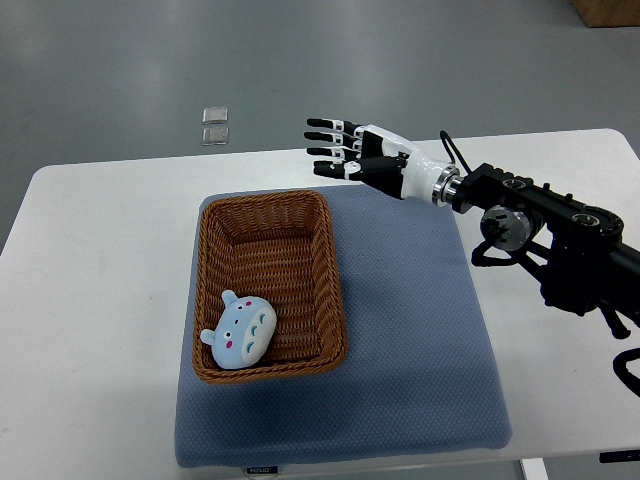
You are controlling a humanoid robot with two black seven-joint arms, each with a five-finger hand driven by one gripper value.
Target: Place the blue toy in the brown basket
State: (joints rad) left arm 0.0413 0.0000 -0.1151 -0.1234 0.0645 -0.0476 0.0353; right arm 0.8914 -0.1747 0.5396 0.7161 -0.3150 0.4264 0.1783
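Note:
The blue toy (240, 333), a light blue plush with pink cheeks, lies inside the brown wicker basket (330, 260) at its near left corner. My right hand (338, 152) hovers above the far edge of the blue mat, just beyond the basket's far right corner. Its fingers are spread and hold nothing. The right arm (540, 215) comes in from the right edge. No left arm shows.
The basket sits on a blue mat (420, 340) on a white table (90, 300). Two small clear items (214, 125) lie on the grey floor beyond the table. A brown box corner (607, 10) shows at the top right.

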